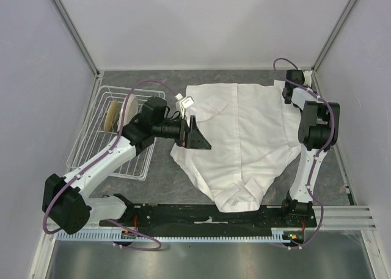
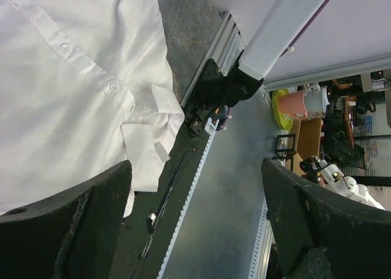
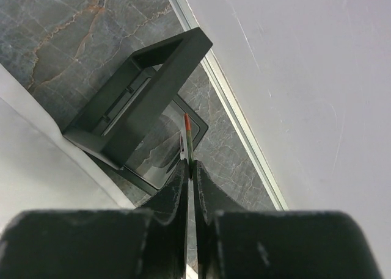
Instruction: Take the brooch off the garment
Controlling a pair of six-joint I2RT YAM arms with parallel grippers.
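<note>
The garment [image 1: 244, 138] is a white button-front shirt lying spread on the dark table; its collar and button strip [image 2: 67, 96] fill the left wrist view. My right gripper [image 3: 191, 169] is at the far right corner [image 1: 292, 83], past the shirt's edge. It is shut on the brooch [image 3: 189, 141], a thin disc seen edge-on, reddish at its tip and sticking out beyond the fingertips. The brooch hangs just above a small black frame stand [image 3: 143, 93]. My left gripper [image 1: 197, 135] hovers over the shirt's left side, open and holding nothing [image 2: 195, 230].
A white wire rack [image 1: 98, 157] holding cream plates [image 1: 113, 114] stands at the left. A small white part of the left arm's wrist shows by the shirt's far left corner. The back wall [image 3: 293, 77] rises right behind the stand. The right arm's base [image 2: 220, 90] sits near the collar.
</note>
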